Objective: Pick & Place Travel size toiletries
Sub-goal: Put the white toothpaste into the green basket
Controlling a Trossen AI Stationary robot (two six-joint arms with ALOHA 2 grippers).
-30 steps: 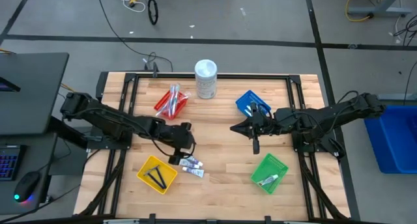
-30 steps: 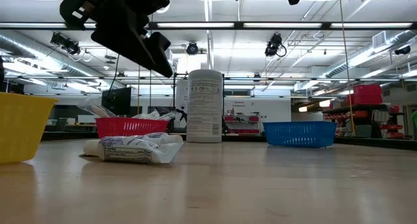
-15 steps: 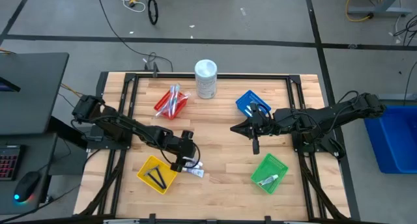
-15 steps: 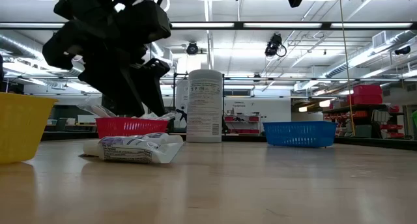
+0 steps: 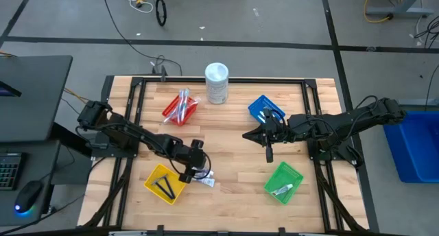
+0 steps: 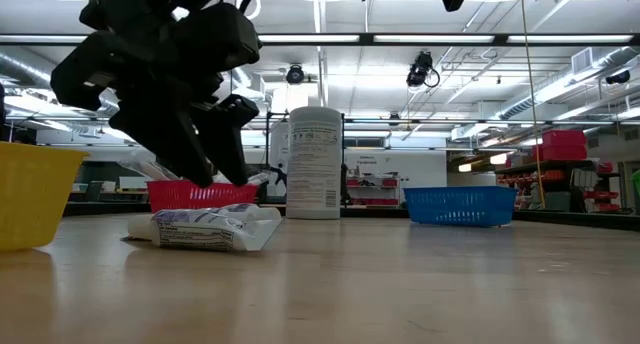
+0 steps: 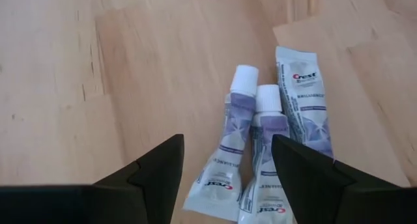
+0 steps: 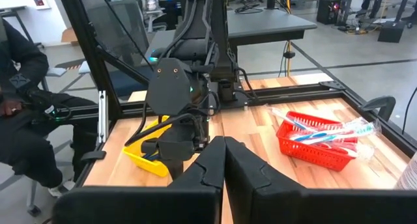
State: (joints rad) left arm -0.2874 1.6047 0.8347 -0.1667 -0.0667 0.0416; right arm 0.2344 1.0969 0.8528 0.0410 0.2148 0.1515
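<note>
My left pincer (image 7: 225, 160) hung with fingers spread just above three small white tubes (image 7: 259, 146) lying side by side on the table (image 5: 233, 126), near its front edge beside the yellow basket (image 5: 165, 183). My right pincer (image 8: 225, 149), fingers pressed together on nothing, waited over the table's middle.

Grey floor (image 5: 274, 23) with dark tape lines surrounds the wooden counter (image 5: 226, 126); cables (image 5: 147, 3) lie beyond it, ceiling lights (image 6: 420, 69) overhead.
</note>
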